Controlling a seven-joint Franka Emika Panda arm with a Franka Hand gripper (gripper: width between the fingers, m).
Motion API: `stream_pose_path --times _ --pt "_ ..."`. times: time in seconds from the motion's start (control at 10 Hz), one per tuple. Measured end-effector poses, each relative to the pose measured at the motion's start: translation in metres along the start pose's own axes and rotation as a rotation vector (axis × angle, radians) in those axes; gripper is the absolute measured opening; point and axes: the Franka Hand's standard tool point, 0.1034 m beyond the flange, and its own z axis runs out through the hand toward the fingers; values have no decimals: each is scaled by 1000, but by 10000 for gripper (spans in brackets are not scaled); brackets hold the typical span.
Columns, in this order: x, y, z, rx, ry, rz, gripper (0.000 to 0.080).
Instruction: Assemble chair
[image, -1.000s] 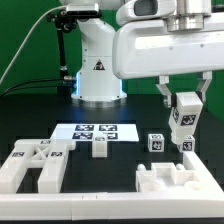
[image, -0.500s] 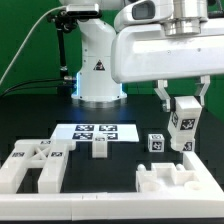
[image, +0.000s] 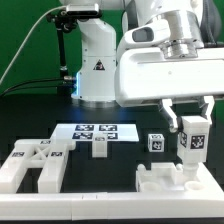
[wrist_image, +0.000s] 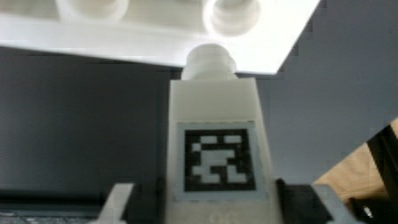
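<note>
Chair bar clamped upright in the gripper

Arm base sits at 11 o'clock in the exterior view. The big white wrist link spans toward 2 o'clock. Gripper at 3 o'clock points down at a tilt, with dark fingers clamped either side of an upright tagged bar, held off the table.
</note>
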Motion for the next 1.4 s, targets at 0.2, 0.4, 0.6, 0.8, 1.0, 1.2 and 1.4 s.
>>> stream_pose_path --times 0.2,0.4,0.6,0.8,1.0,1.2,1.4 --pt "-9 -9 7 6 -15 3 285" --pt "-15 -19 11 14 -29 -3 285" --pt "-17 -19 13 13 -32 0 285" --pt "-17 -13 13 7 -31 -4 285" --pt "-17 -8 14 2 -32 -3 285" --pt "-15 -8 16 2 -27 -3 285" --pt "-17 -8 20 2 -32 -3 285"
